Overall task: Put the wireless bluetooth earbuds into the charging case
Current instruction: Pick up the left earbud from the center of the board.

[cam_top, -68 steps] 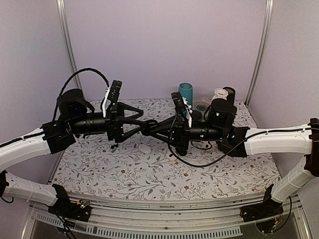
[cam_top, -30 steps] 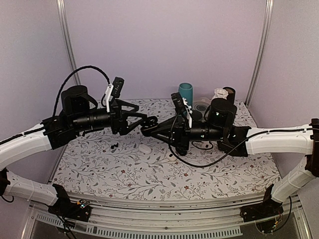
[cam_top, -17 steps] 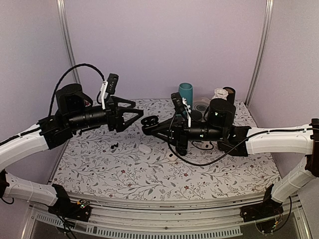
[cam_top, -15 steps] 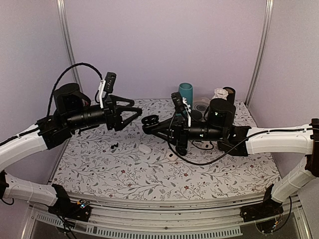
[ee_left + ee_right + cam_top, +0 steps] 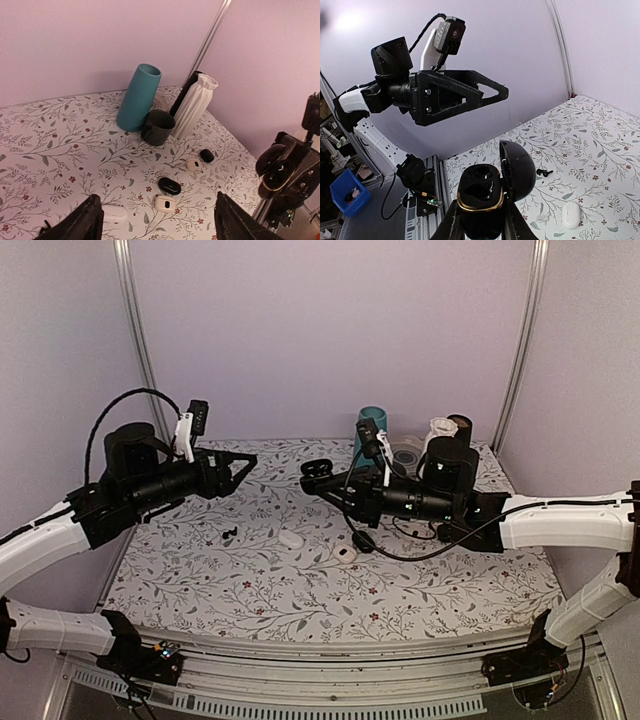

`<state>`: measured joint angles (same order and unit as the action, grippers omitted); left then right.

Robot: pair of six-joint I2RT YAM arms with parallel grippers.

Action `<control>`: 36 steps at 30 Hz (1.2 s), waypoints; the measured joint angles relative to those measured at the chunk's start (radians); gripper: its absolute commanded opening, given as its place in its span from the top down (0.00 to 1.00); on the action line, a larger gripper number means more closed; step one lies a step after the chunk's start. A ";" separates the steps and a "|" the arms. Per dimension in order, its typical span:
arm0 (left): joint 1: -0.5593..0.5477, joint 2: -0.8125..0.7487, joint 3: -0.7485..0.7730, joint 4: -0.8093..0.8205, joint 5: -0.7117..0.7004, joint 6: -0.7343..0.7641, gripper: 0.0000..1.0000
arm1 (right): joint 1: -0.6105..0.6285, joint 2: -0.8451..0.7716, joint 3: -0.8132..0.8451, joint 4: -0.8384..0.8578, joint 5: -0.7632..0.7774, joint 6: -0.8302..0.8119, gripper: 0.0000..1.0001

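The right pincer (image 5: 481, 225) pinches the base of the black oval charging case with a gold rim (image 5: 479, 192). It holds the case in the air with the lid hinged open and the wells exposed, seemingly so that a bud can be set in. The left pincer (image 5: 157, 222) hangs spread and empty above the floral-patterned tabletop (image 5: 300, 590). It probably must descend for the pair of tiny dark wireless earbuds (image 5: 228, 534), which lie loose on the tabletop well apart from the case.
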<state>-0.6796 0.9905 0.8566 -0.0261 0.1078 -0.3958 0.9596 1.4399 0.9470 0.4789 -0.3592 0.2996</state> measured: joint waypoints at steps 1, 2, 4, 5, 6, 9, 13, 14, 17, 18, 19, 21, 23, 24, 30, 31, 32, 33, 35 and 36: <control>0.005 0.003 -0.006 -0.018 -0.026 -0.010 0.26 | -0.003 0.000 -0.002 -0.002 0.010 0.000 0.97; 0.010 0.009 -0.010 -0.035 -0.054 -0.022 0.29 | -0.006 0.000 -0.004 -0.006 0.013 0.000 0.97; 0.019 0.024 -0.021 -0.065 -0.099 -0.049 0.33 | -0.008 0.000 -0.006 -0.010 0.019 0.000 0.97; 0.024 0.032 -0.026 -0.077 -0.117 -0.059 0.35 | -0.010 -0.001 -0.006 -0.010 0.022 0.000 0.97; 0.030 0.040 -0.035 -0.088 -0.135 -0.073 0.38 | -0.011 -0.001 -0.006 -0.011 0.025 0.000 0.97; 0.053 0.064 -0.064 -0.120 -0.178 -0.117 0.50 | -0.012 -0.001 -0.007 -0.014 0.033 0.000 0.97; 0.087 0.107 -0.103 -0.132 -0.216 -0.161 0.60 | -0.012 -0.003 -0.016 -0.017 0.036 0.000 0.97; 0.093 0.118 -0.111 -0.135 -0.222 -0.168 0.62 | -0.012 -0.005 -0.018 -0.018 0.036 0.000 0.97; 0.110 0.155 -0.136 -0.137 -0.236 -0.189 0.66 | -0.012 -0.006 -0.020 -0.023 0.037 0.000 0.97; 0.116 0.167 -0.142 -0.137 -0.239 -0.194 0.68 | -0.012 -0.006 -0.021 -0.024 0.037 0.000 0.97; 0.122 0.181 -0.148 -0.135 -0.242 -0.198 0.70 | -0.012 -0.008 -0.022 -0.024 0.037 -0.001 0.97; 0.138 0.210 -0.159 -0.134 -0.248 -0.206 0.73 | -0.012 -0.009 -0.024 -0.025 0.037 -0.001 0.97; 0.152 0.237 -0.164 -0.129 -0.248 -0.207 0.74 | -0.012 -0.009 -0.025 -0.027 0.037 -0.001 0.97; 0.161 0.256 -0.166 -0.127 -0.250 -0.208 0.74 | -0.012 -0.010 -0.025 -0.028 0.037 -0.001 0.97; 0.194 0.359 -0.167 -0.113 -0.257 -0.207 0.76 | -0.013 -0.012 -0.025 -0.032 0.037 -0.003 0.97; 0.199 0.376 -0.167 -0.111 -0.257 -0.207 0.76 | -0.013 -0.012 -0.025 -0.032 0.037 -0.004 0.97; 0.204 0.393 -0.167 -0.107 -0.257 -0.207 0.76 | -0.014 -0.013 -0.025 -0.032 0.037 -0.004 0.97; 0.208 0.408 -0.167 -0.104 -0.258 -0.206 0.76 | -0.014 -0.013 -0.026 -0.033 0.037 -0.005 0.97; 0.211 0.438 -0.167 -0.098 -0.260 -0.202 0.76 | -0.014 -0.016 -0.027 -0.036 0.037 -0.005 0.97; 0.212 0.449 -0.167 -0.095 -0.261 -0.200 0.76 | -0.014 -0.018 -0.027 -0.039 0.037 -0.005 0.97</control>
<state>-0.4679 1.4395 0.6895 -0.1215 -0.1532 -0.5957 0.9451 1.4220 0.9199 0.4400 -0.3222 0.2951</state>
